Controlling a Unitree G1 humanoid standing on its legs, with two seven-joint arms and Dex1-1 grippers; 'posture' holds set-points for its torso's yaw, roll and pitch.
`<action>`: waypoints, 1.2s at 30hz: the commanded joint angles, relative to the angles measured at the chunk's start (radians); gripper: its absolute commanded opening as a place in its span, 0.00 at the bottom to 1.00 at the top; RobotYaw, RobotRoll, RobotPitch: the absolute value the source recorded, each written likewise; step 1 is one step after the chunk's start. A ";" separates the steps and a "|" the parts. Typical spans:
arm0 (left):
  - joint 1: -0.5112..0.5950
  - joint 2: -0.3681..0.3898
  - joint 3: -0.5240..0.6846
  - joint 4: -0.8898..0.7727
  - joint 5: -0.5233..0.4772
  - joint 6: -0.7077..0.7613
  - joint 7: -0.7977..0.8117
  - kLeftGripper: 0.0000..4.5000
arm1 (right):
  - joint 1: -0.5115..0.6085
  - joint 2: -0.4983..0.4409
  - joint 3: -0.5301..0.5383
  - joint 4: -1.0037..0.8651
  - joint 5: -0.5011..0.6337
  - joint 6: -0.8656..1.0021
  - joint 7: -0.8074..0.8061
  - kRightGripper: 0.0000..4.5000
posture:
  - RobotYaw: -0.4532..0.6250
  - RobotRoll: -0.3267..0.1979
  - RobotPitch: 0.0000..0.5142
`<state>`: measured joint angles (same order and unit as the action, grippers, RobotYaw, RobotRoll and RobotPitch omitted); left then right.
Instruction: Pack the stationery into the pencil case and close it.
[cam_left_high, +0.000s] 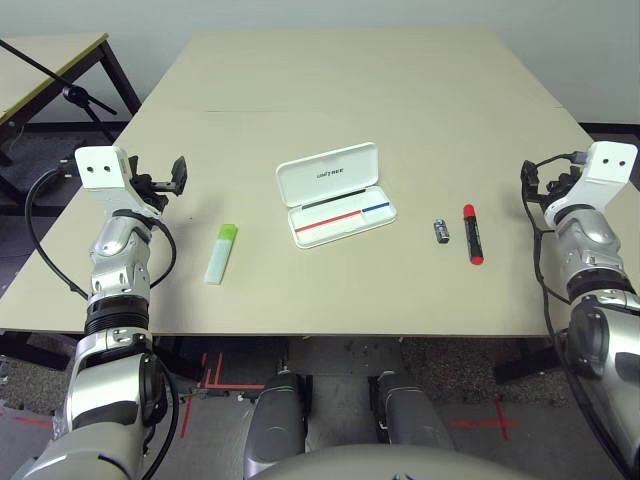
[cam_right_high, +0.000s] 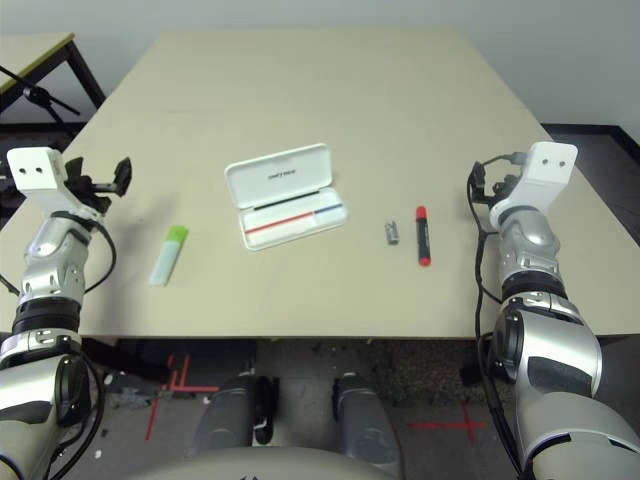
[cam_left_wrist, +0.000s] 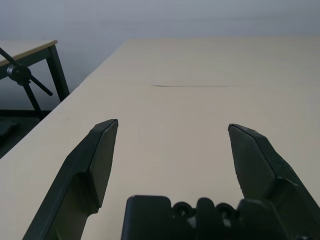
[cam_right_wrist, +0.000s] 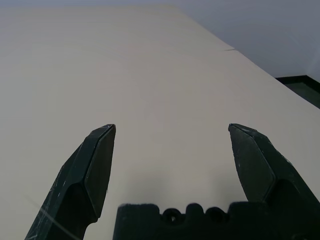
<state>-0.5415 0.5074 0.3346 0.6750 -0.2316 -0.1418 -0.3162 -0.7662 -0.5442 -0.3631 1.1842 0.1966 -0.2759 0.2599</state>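
Observation:
The white pencil case (cam_left_high: 330, 175) lies open at the table's middle, its lid folded back and a red-and-blue strip in the tray. A pale green-and-white flat bar (cam_left_high: 221, 253) lies to its left. On its right are a tiny grey-black metal piece (cam_left_high: 441, 232) and a red marker (cam_left_high: 472, 234) with a black middle. My left gripper (cam_left_high: 172, 179) hovers open at the left edge, up and left of the bar, holding nothing. At the right edge my right gripper (cam_left_high: 532, 180) also stands open and empty, right of the marker. Both wrist views show spread fingers (cam_left_wrist: 102, 150) (cam_right_wrist: 100, 152) over bare tabletop.
The beige table (cam_left_high: 350, 90) stretches far behind the case, with a thin seam across it. A second table (cam_left_high: 50, 60) and a black stand (cam_left_high: 75, 95) are off to the back left. The front edge runs just below the bar and marker.

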 joint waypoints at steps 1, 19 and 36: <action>-0.004 0.000 -0.002 -0.010 0.001 0.007 0.000 0.99 | -0.005 -0.011 -0.003 0.008 -0.001 -0.004 0.000 1.00 | 0.38 0.62 0.14; -0.046 -0.005 -0.011 0.026 -0.002 0.007 -0.041 0.99 | 0.033 -0.055 -0.001 -0.064 0.017 0.014 0.099 1.00 | 0.31 0.62 0.15; 0.047 0.043 -0.024 -0.217 -0.046 0.152 -0.209 0.99 | 0.235 -0.146 0.215 -0.585 0.041 0.389 0.736 1.00 | 0.33 0.62 0.15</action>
<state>-0.5129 0.5337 0.3294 0.5038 -0.2623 -0.0207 -0.4975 -0.5471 -0.6759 -0.1695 0.6423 0.2315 0.0785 0.9563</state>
